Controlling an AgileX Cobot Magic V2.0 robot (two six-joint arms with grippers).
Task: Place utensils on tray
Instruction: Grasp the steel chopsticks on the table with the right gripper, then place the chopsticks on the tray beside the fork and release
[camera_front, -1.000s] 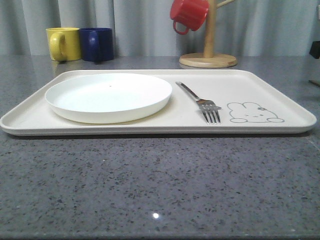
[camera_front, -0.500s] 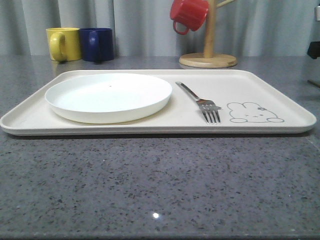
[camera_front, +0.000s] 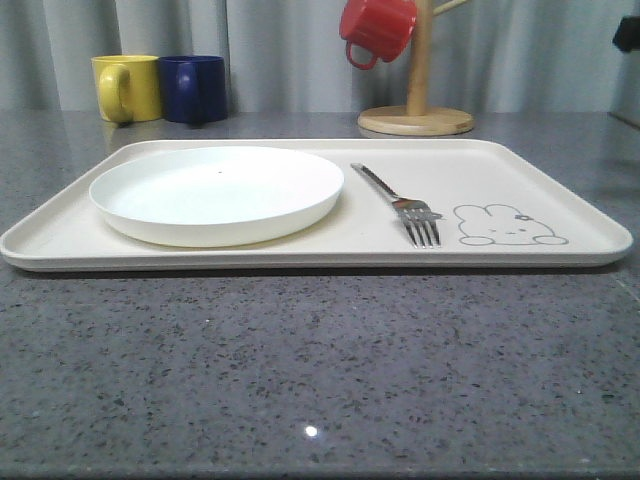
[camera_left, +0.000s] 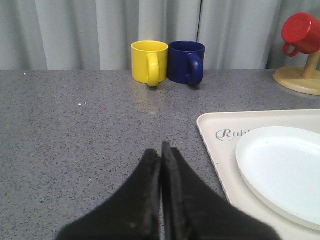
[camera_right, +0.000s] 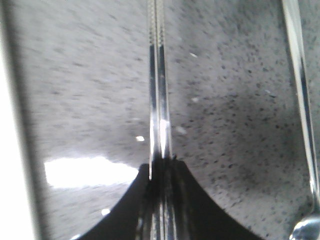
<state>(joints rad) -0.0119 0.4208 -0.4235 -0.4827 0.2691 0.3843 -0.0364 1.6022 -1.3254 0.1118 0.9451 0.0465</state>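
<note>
My right gripper (camera_right: 160, 165) is clamped on the pair of chopsticks (camera_right: 159, 75), the two flat steel sticks pressed side by side between my fingers and running straight out ahead of them over the grey speckled counter (camera_right: 85, 75). I hold them near one end and together, which I judge keeps them parallel so they can be laid down as a pair. Off to one side on the counter lies the spoon (camera_right: 301, 115), its slim handle and the edge of its bowl apart from the chopsticks and not yet collected. My left gripper (camera_left: 161, 165) has its jaws pressed together on nothing, hanging over bare counter beside the tray's (camera_left: 215, 150) corner, out of the way. In the front view the cream tray (camera_front: 560, 190) lies across the middle of the counter, with the white plate (camera_front: 217, 192) on its left half and the fork (camera_front: 400, 204) already resting just right of the plate, tines toward the camera, beside the rabbit drawing (camera_front: 508, 226). Behind stand a yellow mug (camera_front: 127, 88), a blue mug (camera_front: 193, 89) and a red mug (camera_front: 377, 28) hanging on a wooden mug tree (camera_front: 417, 95). The chopsticks likely belong on the tray's open right side.
</note>
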